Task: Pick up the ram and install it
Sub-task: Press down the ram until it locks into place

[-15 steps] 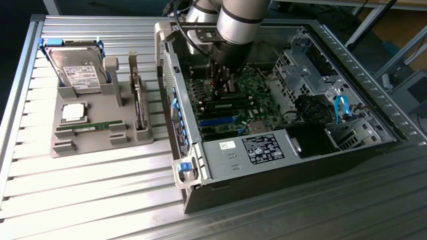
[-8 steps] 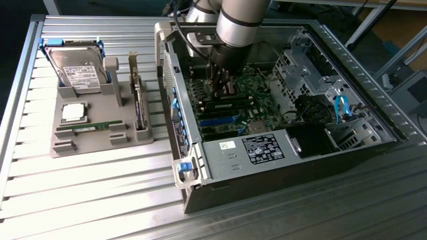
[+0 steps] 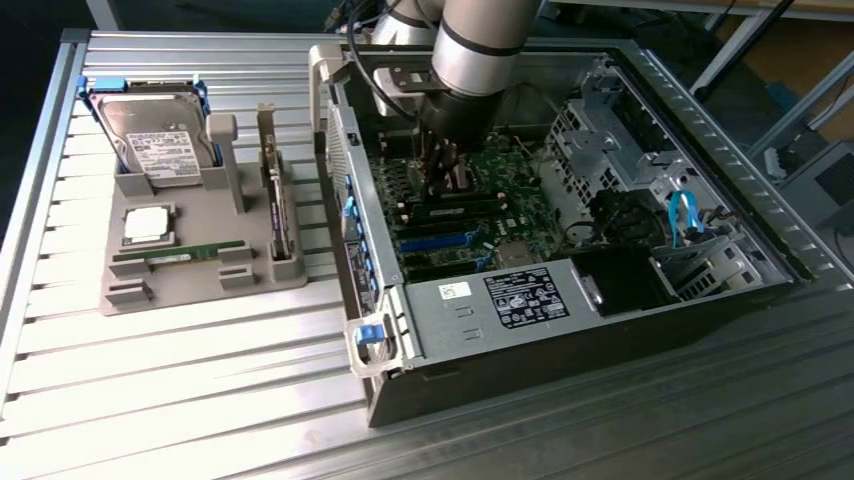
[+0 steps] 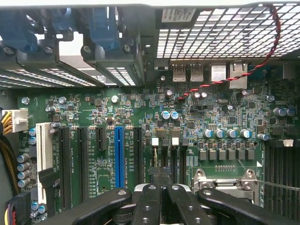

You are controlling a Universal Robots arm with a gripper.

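Observation:
The ram, a thin green stick, lies flat in a slot of the grey holder, at the exterior view's left, outside the computer case. My gripper reaches down inside the open case, far from that stick, low over the green motherboard. In the wrist view the gripper is shut. Its dark fingertips meet over the black memory slots with white clips, beside the metal CPU socket. I see nothing between the fingers.
The holder also carries a hard drive, a square silver CPU chip and an upright dark expansion card. Inside the case are a drive cage, blue cables, a red-black wire and expansion slots.

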